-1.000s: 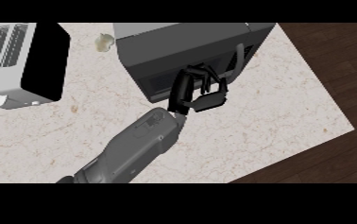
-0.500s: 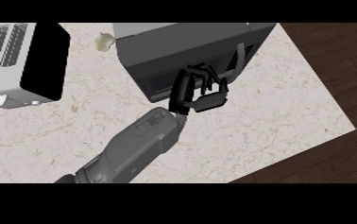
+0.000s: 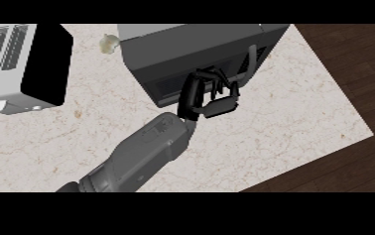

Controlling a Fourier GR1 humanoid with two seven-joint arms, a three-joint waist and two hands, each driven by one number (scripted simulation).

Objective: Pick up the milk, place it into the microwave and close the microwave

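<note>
The dark grey microwave (image 3: 192, 50) stands at the back of the counter, its door facing me and looking closed, with a vertical handle (image 3: 250, 60) at the door's right side. My left hand (image 3: 195, 96) rests against the lower front of the door, just left of the handle. Its fingers (image 3: 211, 75) are relaxed and touch the door, and the thumb (image 3: 220, 107) sticks out below. Nothing shows in the hand. No milk appears anywhere in the view. My right hand is out of sight.
A silver and black appliance (image 3: 35, 66) stands at the left edge. A small pale object (image 3: 108, 43) lies behind the microwave's left corner. The marble counter (image 3: 293, 115) ends at the right, with dark wooden floor (image 3: 344, 50) beyond it.
</note>
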